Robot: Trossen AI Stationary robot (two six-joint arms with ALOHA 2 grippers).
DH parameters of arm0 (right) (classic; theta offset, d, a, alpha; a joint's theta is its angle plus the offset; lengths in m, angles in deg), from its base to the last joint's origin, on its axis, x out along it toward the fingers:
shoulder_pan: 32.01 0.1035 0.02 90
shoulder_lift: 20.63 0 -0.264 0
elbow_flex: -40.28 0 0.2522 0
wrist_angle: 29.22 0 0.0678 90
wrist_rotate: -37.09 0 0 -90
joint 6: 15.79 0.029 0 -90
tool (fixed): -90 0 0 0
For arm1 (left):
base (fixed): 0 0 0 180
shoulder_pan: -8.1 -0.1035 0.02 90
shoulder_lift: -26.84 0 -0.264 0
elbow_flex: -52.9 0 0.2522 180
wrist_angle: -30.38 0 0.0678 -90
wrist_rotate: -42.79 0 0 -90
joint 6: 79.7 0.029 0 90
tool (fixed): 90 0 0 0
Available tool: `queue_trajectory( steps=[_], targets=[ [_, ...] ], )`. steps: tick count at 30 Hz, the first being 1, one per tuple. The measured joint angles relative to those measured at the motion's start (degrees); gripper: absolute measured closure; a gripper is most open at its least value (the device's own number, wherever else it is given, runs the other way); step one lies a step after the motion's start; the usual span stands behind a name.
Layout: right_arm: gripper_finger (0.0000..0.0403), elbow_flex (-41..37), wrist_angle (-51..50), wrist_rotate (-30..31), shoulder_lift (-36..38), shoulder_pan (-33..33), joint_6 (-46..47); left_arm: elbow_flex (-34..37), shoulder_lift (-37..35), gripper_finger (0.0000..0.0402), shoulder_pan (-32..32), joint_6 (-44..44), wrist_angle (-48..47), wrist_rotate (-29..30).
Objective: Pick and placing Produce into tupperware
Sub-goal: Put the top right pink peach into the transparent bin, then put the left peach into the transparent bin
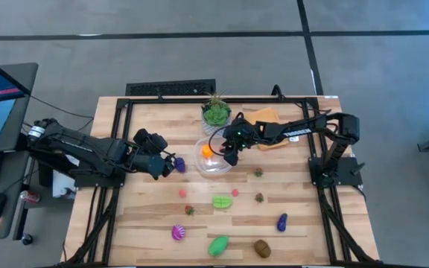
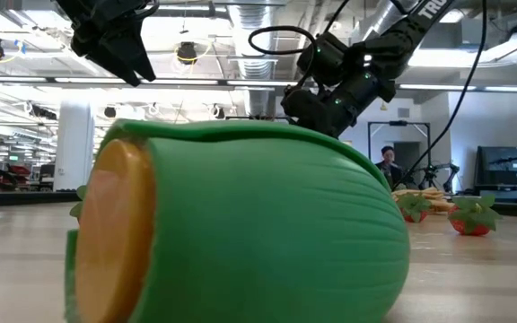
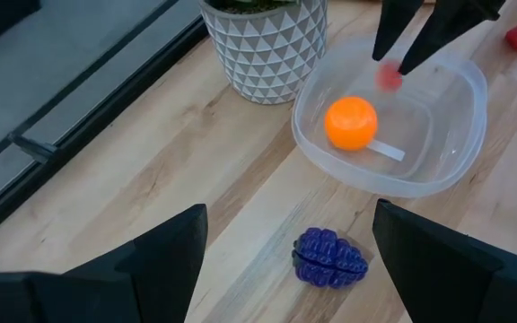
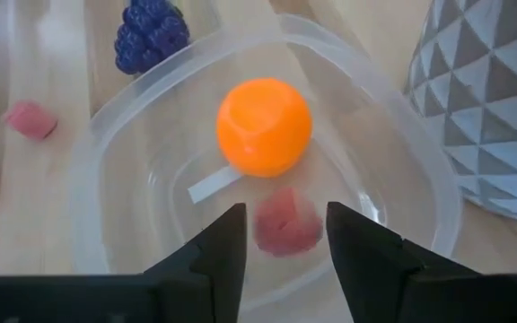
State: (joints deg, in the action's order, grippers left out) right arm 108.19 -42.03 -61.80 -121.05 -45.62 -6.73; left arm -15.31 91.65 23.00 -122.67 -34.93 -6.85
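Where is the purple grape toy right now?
The purple grapes lie on the wooden table, just outside the clear container that holds the orange ball, below the open left gripper.

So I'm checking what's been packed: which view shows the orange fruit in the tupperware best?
The right wrist view: the orange fruit fills the middle of the tupperware, unobstructed. The left wrist view shows it smaller, the high view as a speck, and the low view not at all.

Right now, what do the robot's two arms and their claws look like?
Both arms are dark, almost black, built of jointed segments. The left claw has two broad, flat, wedge-shaped black fingers. The right claw looks the same. Black cables loop above the right arm, which carries white lettering and small green lights.
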Motion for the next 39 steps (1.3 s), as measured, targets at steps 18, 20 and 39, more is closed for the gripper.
queue_trajectory(
  steps=[18, 20, 39],
  targets=[
    [0.0180, 0.02, -9.33, -4.62, 10.50, 2.17, -1.95, 0.00, 0.00, 0.0095, 1.60, 0.20, 0.01, 0.43],
    [0.0183, 0.02, -11.69, -4.69, 13.57, 3.43, -2.55, 0.00, 0.00, 0.0095, 1.68, 1.30, 0.00, 0.33],
    [0.0214, 0.00, -28.78, 2.65, 29.09, 20.40, 6.36, 8.95, 0.02, 0.0095, 11.25, 0.29, 3.51, -14.97]
  ],
)
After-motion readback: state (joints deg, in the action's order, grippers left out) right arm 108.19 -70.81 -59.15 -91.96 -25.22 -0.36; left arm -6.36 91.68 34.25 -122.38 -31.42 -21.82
